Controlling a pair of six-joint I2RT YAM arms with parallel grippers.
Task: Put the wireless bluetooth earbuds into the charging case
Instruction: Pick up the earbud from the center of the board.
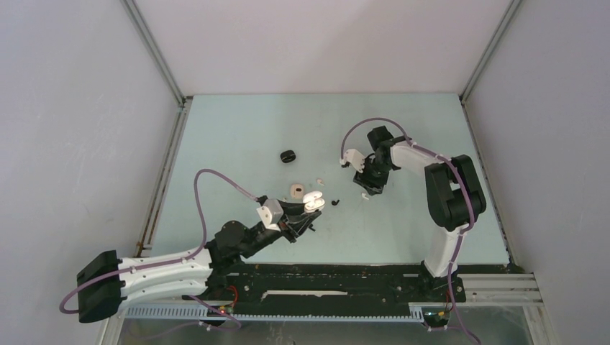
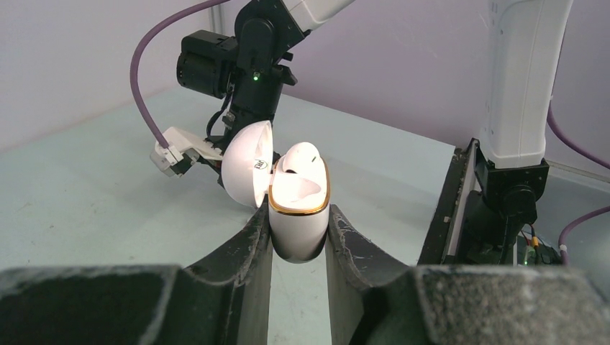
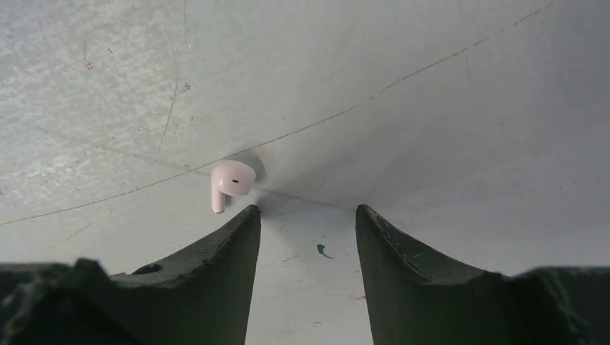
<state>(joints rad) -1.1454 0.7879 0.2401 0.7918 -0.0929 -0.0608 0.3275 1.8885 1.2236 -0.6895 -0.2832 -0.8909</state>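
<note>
In the left wrist view, the open white charging case (image 2: 298,223), with one earbud (image 2: 299,159) seated inside, is clamped by the left claw (image 2: 298,241). The right claw (image 3: 308,215) is spread apart and empty, with a loose white earbud (image 3: 231,180) lying on the surface (image 3: 431,108) just beside it.

The white charging case (image 2: 298,223) stands upright, its gold-rimmed mouth facing up and its lid (image 2: 248,162) swung open to the left in the left wrist view. One white earbud (image 2: 301,154) sits in the case, its head poking above the rim. A tiny black earbud (image 1: 335,203) lies just right of the case. Another white earbud (image 3: 231,180) lies on its side farther right of the case.
</note>
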